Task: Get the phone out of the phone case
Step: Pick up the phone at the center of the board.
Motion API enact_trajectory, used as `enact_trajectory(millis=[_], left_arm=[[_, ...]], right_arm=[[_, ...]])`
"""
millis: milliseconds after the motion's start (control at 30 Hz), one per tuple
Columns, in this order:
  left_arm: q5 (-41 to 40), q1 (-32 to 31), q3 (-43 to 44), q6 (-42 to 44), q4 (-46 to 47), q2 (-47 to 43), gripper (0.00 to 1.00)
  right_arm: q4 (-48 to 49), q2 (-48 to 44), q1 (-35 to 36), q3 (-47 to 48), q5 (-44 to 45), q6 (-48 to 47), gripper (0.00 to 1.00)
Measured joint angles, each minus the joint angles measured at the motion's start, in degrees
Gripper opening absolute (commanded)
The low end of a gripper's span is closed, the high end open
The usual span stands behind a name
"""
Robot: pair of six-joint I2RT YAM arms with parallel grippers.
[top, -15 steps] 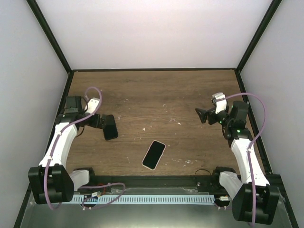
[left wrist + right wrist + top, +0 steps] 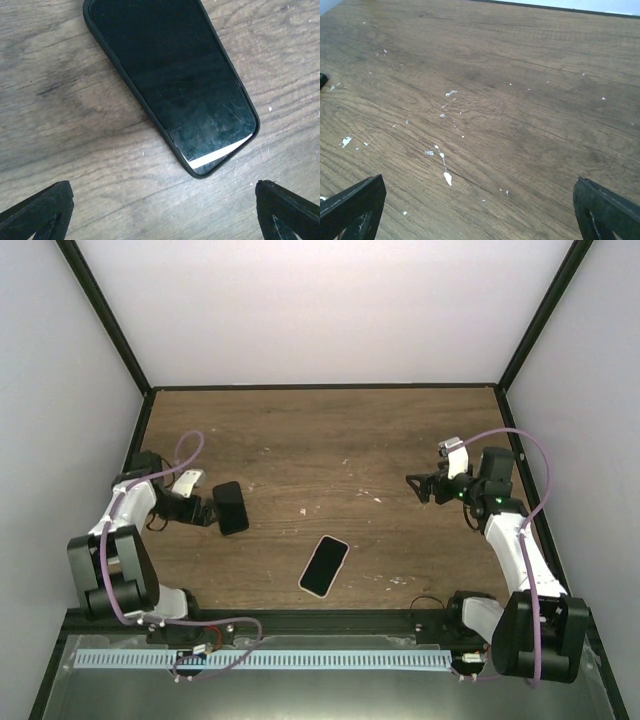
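- While the left claw (image 2: 165, 212) stands spread wide and empty, the black phone case (image 2: 170, 85) lies flat on the wooden counter (image 2: 330, 440), just ahead of the fingertips and clear of them.
- The light-edged phone (image 2: 323, 566) lies screen up near the counter's front middle, apart from the case.
- The right claw (image 2: 418, 485) hangs spread apart, gripping nothing, well apart from both.

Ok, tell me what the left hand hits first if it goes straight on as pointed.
The black phone case, lying flat on the table directly ahead of the open left hand. How high the hand sits is unclear, so it may slide over it instead.
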Motion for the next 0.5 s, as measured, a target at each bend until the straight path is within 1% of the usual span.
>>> enact_trajectory(millis=[133, 333, 500], left_arm=[[1.09, 0.0, 3.52, -0.33, -0.63, 5.95, 1.0], [2.4, -0.48, 6.93, -1.42, -0.46, 11.56, 0.99], [2.16, -4.02, 8.22, -2.38, 0.0, 14.21, 0.98]], right_arm=[[-0.26, 1.25, 0.0, 0.35, -0.61, 1.14, 1.0], [-0.22, 1.44, 0.0, 0.42, -0.57, 3.21, 1.0], [-1.42, 2.05, 0.04, 2.45, -0.83, 3.23, 1.0]])
